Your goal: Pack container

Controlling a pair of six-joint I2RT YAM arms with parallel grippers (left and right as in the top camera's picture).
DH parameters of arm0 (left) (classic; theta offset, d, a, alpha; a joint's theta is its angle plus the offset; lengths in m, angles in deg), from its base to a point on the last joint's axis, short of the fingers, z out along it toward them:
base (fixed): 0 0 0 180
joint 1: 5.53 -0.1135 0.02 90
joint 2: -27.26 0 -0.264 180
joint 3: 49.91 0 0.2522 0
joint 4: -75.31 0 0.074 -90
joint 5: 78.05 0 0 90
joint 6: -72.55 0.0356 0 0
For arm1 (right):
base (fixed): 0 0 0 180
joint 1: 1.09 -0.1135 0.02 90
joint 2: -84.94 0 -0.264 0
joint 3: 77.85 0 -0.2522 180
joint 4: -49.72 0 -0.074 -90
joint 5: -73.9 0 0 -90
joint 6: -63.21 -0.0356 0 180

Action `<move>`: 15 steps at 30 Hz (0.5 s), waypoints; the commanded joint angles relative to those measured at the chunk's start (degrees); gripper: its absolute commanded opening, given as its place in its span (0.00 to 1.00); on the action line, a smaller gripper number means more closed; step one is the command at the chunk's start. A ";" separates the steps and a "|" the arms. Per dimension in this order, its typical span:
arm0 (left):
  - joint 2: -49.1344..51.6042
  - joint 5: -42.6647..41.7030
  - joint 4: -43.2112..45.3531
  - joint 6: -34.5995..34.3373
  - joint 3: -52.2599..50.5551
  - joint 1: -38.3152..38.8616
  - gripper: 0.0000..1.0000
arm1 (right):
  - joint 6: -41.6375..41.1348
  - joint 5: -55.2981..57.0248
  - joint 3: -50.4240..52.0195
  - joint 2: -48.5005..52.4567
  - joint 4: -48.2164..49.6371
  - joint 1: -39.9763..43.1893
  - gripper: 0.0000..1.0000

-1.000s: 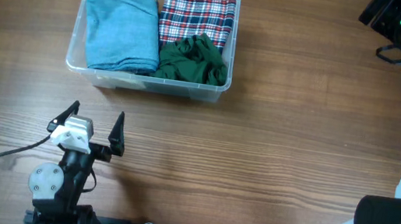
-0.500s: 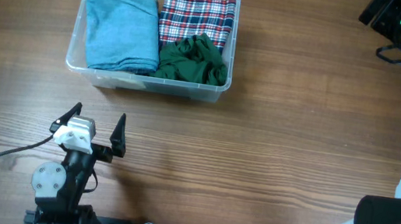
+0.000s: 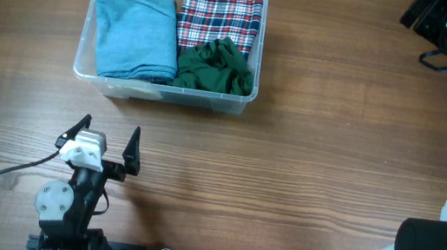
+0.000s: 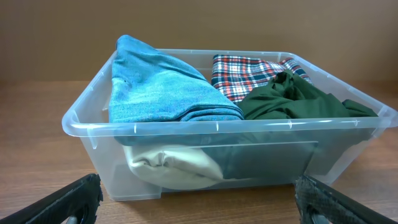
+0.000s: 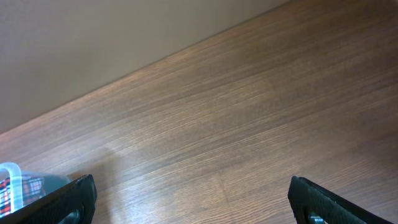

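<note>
Container [image 3: 209,101] sits on the table [image 3: 313,173], far side, left of centre, with one long wall facing the left arm. It is clear plastic with a thick rim and rounded corners.

Already loaded:
- Blue cloth [image 3: 136,29] lies folded across the left half.
- Plaid cloth [image 3: 219,15] lies flat at the far right.
- Green cloth [image 3: 219,65] is bunched at the near right.
- Cream bundle [image 4: 171,165] shows through the front wall in the left wrist view, under the blue cloth.

Blue and green both rise a little above the rim.

Left fingers [image 3: 132,143] are spread wide and hold nothing. They are well in from the front table edge, a short gap in front of the container, and point at its long wall. Right fingers [image 5: 323,202] are also wide and empty, off at the far right over bare wood. Only a sliver of the container's corner shows at the left edge of that view.

Handling, as I judge it:
- The bin is stiff and light, and with only cloth inside the load should be modest.
- The walls look smooth, likely slippery, and may flex if pinched mid-span.
- The best hold looks to be the thick rim near a corner, where the plastic is stiffest, with one finger inside and one outside.
- Cloth crowds the inside of the rim, so a finger could snag fabric.
- The cloths are soft and limp and will sag or unfold if lifted by an edge, so press them down rather than drag them.

I see no loose item left to pack, so the task looks near done.
</note>
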State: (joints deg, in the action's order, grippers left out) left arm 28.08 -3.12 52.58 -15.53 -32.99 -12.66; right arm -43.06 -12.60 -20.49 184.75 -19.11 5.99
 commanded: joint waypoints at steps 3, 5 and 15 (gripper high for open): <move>-0.66 0.09 0.22 0.87 -0.44 0.26 1.00 | -0.42 0.79 0.24 0.17 0.17 -0.02 1.00; -0.66 0.09 0.22 0.87 -0.44 0.26 1.00 | -0.42 0.79 0.24 0.17 0.17 -0.02 1.00; -0.66 0.09 0.22 0.87 -0.44 0.26 1.00 | -0.09 1.64 0.52 -4.13 -1.22 -0.13 0.99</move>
State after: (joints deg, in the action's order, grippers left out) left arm 28.08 -3.12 52.58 -15.53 -32.99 -12.66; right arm -43.06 -12.38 -20.49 184.60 -19.35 5.99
